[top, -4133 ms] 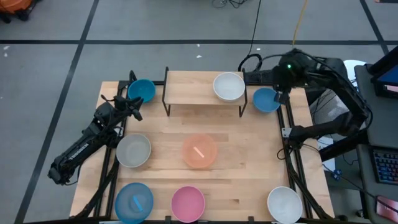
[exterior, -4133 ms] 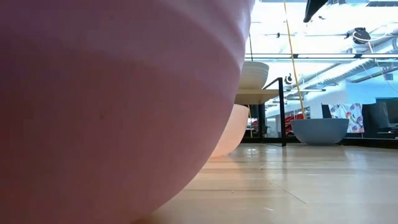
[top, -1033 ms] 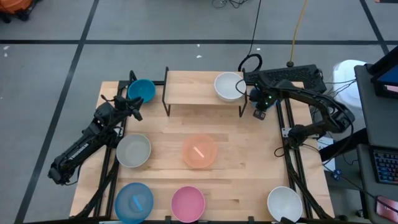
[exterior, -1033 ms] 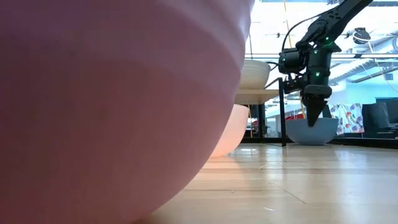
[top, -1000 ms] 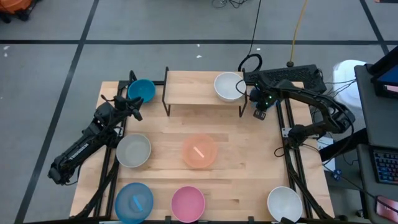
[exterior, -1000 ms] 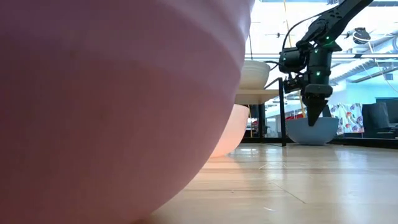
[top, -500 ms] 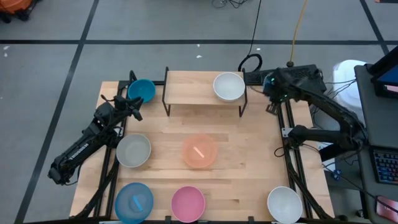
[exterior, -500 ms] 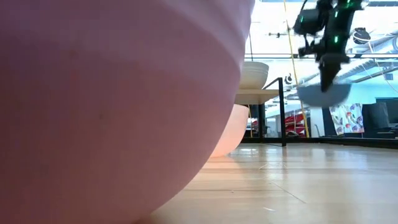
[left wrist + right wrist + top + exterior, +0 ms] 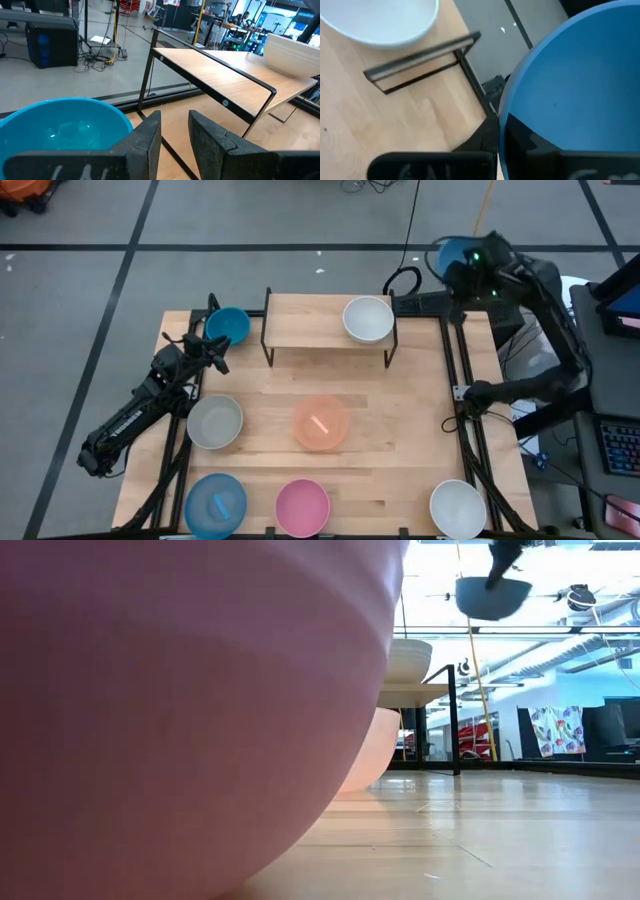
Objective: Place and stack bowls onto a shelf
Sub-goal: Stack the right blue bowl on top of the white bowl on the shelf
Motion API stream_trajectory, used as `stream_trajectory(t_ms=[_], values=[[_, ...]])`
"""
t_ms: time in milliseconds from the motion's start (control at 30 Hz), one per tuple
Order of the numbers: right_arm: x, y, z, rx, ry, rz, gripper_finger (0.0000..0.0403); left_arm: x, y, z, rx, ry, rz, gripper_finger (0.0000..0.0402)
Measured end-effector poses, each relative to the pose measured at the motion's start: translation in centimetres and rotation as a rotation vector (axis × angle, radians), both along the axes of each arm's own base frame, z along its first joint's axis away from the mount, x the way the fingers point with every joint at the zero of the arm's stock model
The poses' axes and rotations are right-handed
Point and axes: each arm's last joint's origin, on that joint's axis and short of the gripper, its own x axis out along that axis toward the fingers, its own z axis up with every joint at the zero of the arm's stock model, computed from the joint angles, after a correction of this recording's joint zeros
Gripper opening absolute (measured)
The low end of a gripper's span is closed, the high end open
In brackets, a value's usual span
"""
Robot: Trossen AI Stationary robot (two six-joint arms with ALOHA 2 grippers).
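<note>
Carrying a blue bowl [image 9: 455, 255] high past the counter's [image 9: 400, 410] far right corner, the right end effector [image 9: 478, 265] is clamped on its rim. Next it should swing left over the shelf [image 9: 310, 325] toward the white bowl [image 9: 367, 318]. The left end effector [image 9: 212, 352], fingers apart, waits beside a teal bowl [image 9: 227, 325].

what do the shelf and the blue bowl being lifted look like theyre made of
The shelf: a light wood board with visible grain and a matte finish, on thin black legs, probably metal. The blue bowl, clamped at its rim in the right tool: likely plastic, with a smooth, even colour, thin wall and soft sheen.
</note>
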Motion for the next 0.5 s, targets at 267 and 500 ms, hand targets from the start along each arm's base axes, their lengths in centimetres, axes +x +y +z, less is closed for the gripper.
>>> stream_trajectory(t_ms=[267, 500], values=[[5.3, -1.4, 1.5, 0.005, -0.012, 0.17, 0.0, 0.0, 0.0, 0.0, -0.001, -0.001, 0.0, 0.0104], [9.7, -0.9, -0.6, 0.152, 0.024, 0.379, 0.0, 0.0, 0.0, 0.0, -0.001, -0.001, 0.0, 0.0104]])
